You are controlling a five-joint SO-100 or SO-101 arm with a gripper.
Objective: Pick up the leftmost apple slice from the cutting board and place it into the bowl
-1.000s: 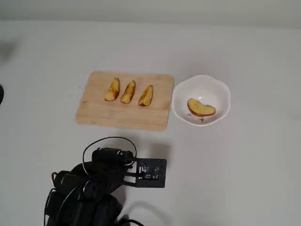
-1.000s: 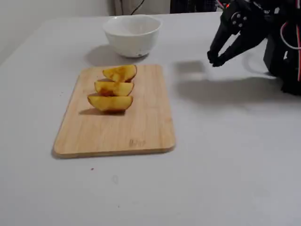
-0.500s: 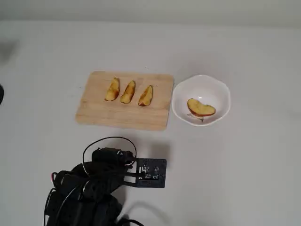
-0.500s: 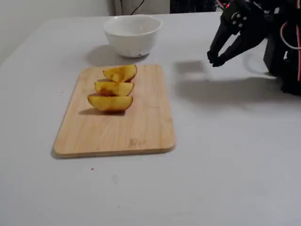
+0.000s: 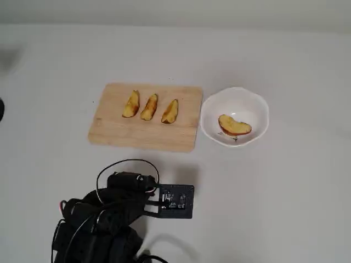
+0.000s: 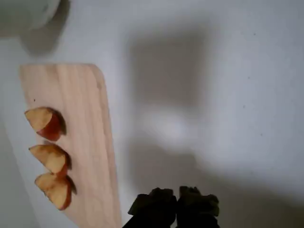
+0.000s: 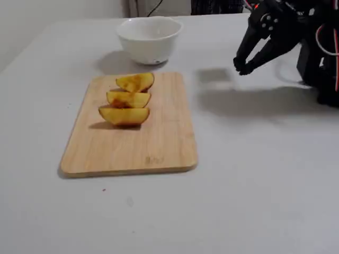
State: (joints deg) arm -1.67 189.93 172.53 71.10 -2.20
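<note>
The apple slice [image 5: 235, 126], a broad wedge with a red skin edge, lies inside the white bowl [image 5: 263, 109], which stands right of the cutting board [image 5: 142, 137] in the overhead view. In the fixed view the bowl [image 7: 149, 39] hides the slice. My gripper [image 7: 243, 67] is shut and empty, held above the table well away from the board [image 7: 132, 153] and the bowl. In the wrist view the gripper [image 6: 178, 205] hangs over bare table beside the board [image 6: 85, 95].
Three narrower yellow-brown slices [image 5: 149, 107] lie in a row on the board; they also show in the fixed view [image 7: 128, 98] and the wrist view [image 6: 51, 157]. My arm and its cables [image 5: 109, 213] are folded at the table's near edge in the overhead view.
</note>
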